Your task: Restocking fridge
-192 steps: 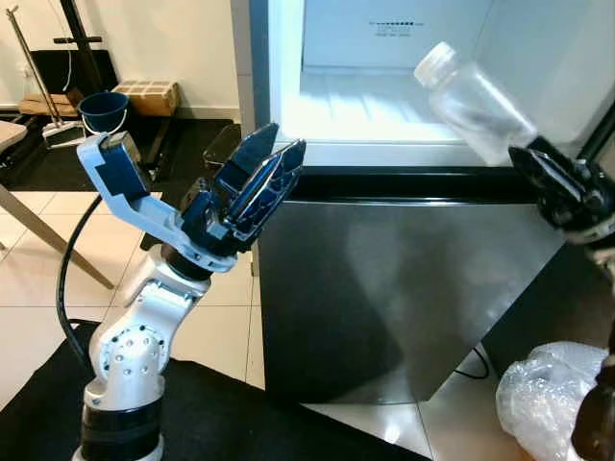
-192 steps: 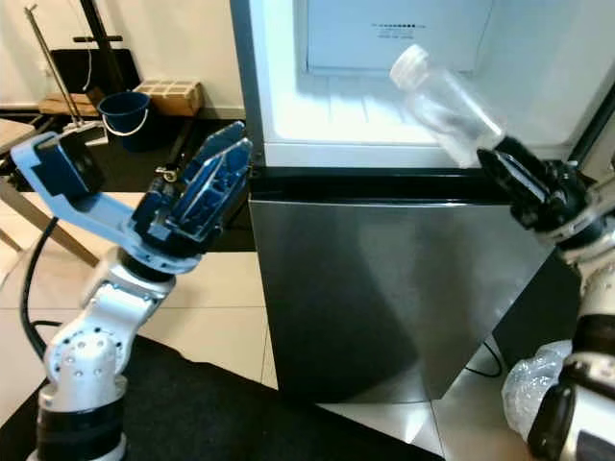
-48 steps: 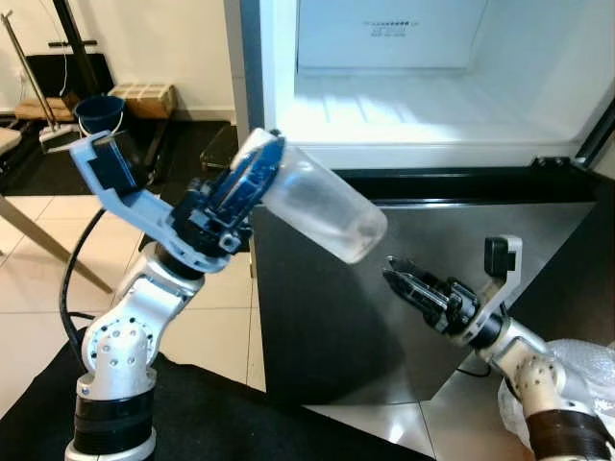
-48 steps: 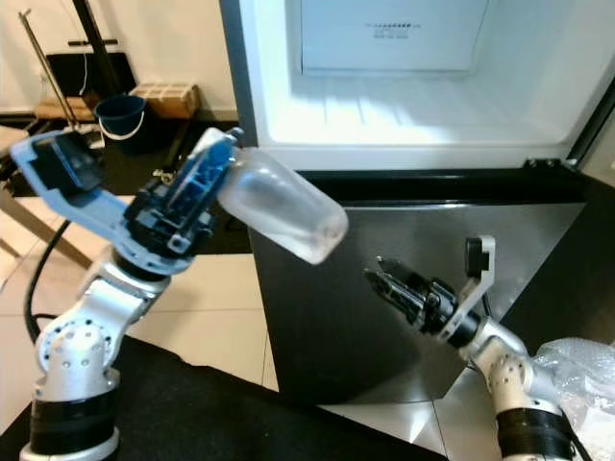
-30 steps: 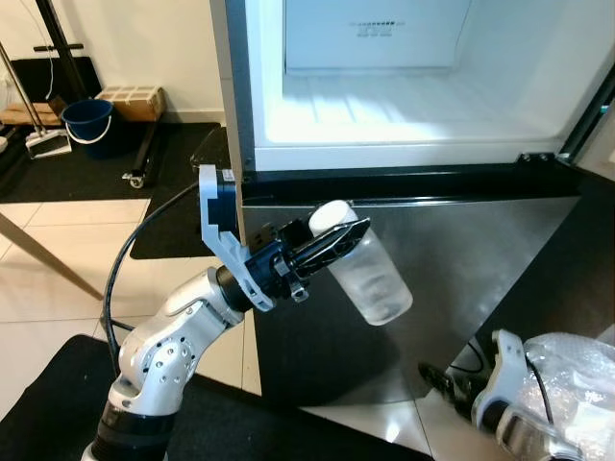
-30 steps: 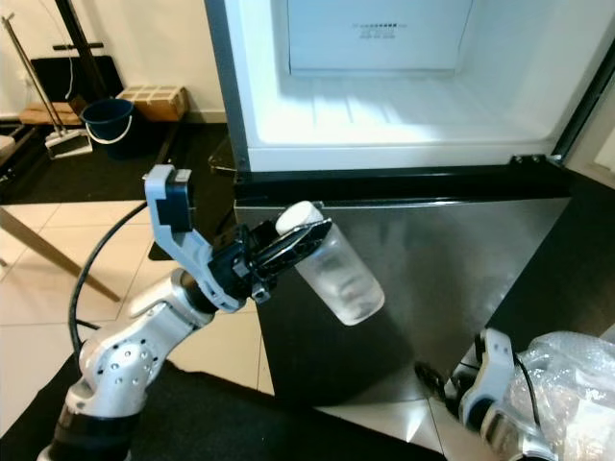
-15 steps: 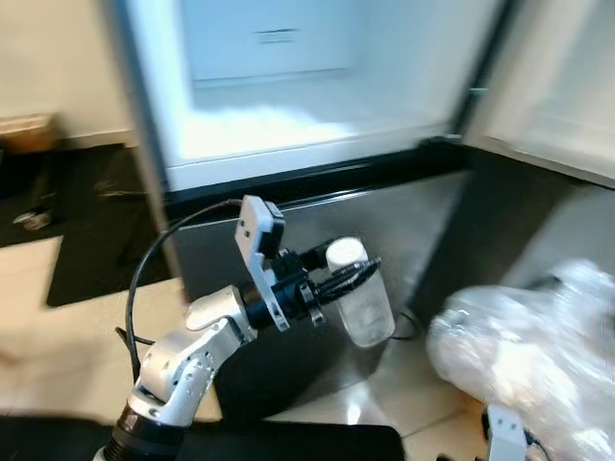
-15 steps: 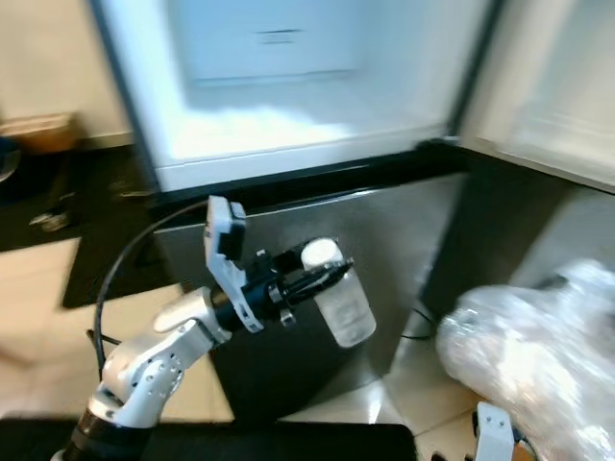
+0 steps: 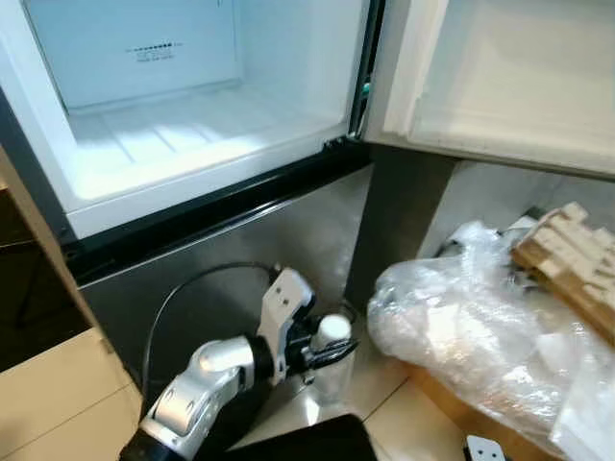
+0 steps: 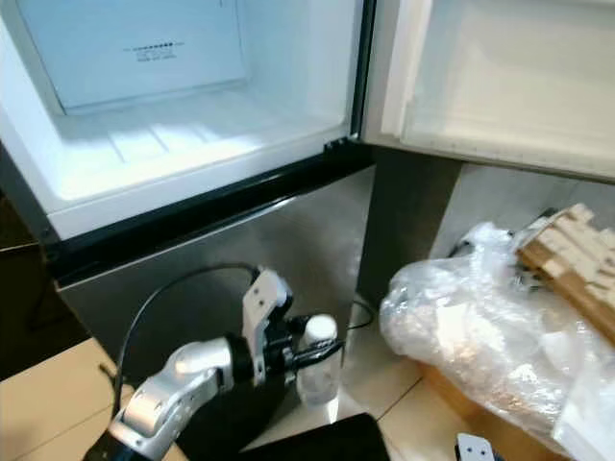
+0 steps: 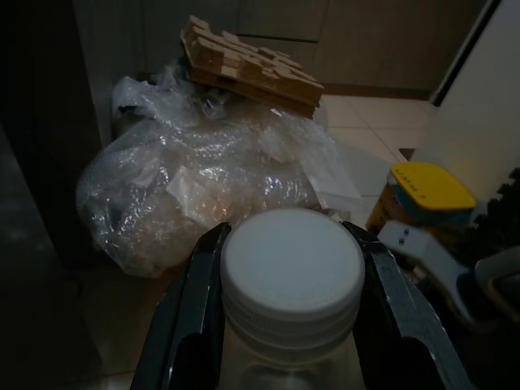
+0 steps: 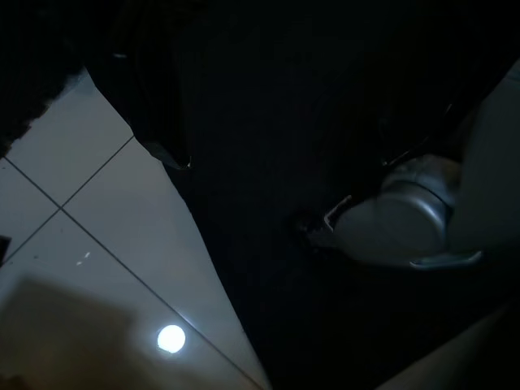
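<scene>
A clear plastic bottle (image 9: 332, 370) with a white cap (image 11: 292, 264) stands upright, low in front of the fridge's steel lower door (image 9: 240, 250). My left gripper (image 9: 322, 351) is shut on the bottle just under the cap, with one black finger (image 11: 191, 313) on each side of the neck. Above it the fridge's upper compartment (image 9: 192, 134) is open, lit and white inside, and its shelf is bare. The fridge door (image 9: 509, 86) is swung open to the right. My right arm hangs idle at the bottom edge (image 9: 478, 448); its wrist view is dark and shows floor tiles.
A large bundle in clear plastic wrap (image 9: 461, 336) lies on the floor to the right of the fridge, with a wooden slatted piece (image 9: 567, 259) on top. A yellow-lidded container (image 11: 426, 195) sits beside it. A black mat edge (image 9: 327, 442) lies at my feet.
The view has swung right. My left arm has taken the bottle from my right gripper, lowered it and turned it upright.
</scene>
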Robot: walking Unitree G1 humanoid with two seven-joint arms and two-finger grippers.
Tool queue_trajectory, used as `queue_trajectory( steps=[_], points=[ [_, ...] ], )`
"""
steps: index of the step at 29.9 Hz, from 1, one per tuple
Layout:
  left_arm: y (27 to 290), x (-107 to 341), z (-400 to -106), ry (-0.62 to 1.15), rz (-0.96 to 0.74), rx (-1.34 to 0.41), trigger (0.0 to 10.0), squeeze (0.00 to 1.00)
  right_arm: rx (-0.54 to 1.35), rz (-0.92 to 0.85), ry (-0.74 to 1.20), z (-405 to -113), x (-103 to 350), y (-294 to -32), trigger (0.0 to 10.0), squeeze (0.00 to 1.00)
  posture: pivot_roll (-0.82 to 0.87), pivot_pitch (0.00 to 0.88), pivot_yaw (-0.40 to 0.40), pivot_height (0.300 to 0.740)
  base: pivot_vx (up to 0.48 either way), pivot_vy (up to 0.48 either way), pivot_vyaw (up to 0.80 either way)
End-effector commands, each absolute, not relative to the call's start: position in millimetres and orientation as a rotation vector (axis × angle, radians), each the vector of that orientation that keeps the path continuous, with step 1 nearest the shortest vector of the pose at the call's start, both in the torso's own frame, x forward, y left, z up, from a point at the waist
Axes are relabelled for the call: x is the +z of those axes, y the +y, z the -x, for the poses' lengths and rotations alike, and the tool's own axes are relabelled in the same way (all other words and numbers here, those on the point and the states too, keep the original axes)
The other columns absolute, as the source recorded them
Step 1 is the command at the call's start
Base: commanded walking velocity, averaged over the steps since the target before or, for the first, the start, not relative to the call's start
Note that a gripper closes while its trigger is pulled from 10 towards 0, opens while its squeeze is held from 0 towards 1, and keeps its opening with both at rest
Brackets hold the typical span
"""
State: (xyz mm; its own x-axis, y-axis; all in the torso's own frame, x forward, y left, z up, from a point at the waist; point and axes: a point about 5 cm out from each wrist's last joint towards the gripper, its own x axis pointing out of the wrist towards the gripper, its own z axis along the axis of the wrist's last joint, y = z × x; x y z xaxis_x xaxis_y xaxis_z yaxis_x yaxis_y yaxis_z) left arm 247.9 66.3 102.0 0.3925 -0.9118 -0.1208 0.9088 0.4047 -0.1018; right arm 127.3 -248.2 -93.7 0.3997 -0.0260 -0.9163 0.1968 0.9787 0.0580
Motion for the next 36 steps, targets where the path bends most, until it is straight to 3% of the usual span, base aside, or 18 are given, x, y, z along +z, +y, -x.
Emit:
queue_trajectory(
  steps=[1, 15, 29, 36],
  points=[
    [71.5, 94.2, -250.4, 0.181, -0.012, -1.119, 10.0, 0.00, -0.140, -0.151, 1.163, -125.1, -94.9, -247.0, 10.0, 0.00, 0.00, 0.000, -0.006, 0.740, 0.000, 0.000, -0.79],
    [103.9, 15.1, -240.6, 0.412, -0.098, -0.895, 10.0, 0.00, -0.134, -0.126, 1.192, -118.1, -98.8, -241.8, 10.0, 0.00, 0.00, 0.000, -0.001, 0.740, 0.000, 0.000, -0.79],
    [122.5, -12.4, -234.0, 0.465, -0.112, -0.767, 10.0, 0.00, -0.130, -0.125, 1.199, -116.7, -100.0, -238.8, 10.0, 0.00, 0.00, 0.000, 0.004, 0.740, 0.000, 0.000, -0.79],
    [113.1, 0.9, -247.0, 0.381, -0.047, -0.761, 10.0, 0.00, -0.125, -0.121, 1.200, -117.3, -100.1, -237.9, 10.0, 0.00, 0.00, 0.000, 0.003, 0.740, 0.000, -0.468, -0.79]
  ],
)
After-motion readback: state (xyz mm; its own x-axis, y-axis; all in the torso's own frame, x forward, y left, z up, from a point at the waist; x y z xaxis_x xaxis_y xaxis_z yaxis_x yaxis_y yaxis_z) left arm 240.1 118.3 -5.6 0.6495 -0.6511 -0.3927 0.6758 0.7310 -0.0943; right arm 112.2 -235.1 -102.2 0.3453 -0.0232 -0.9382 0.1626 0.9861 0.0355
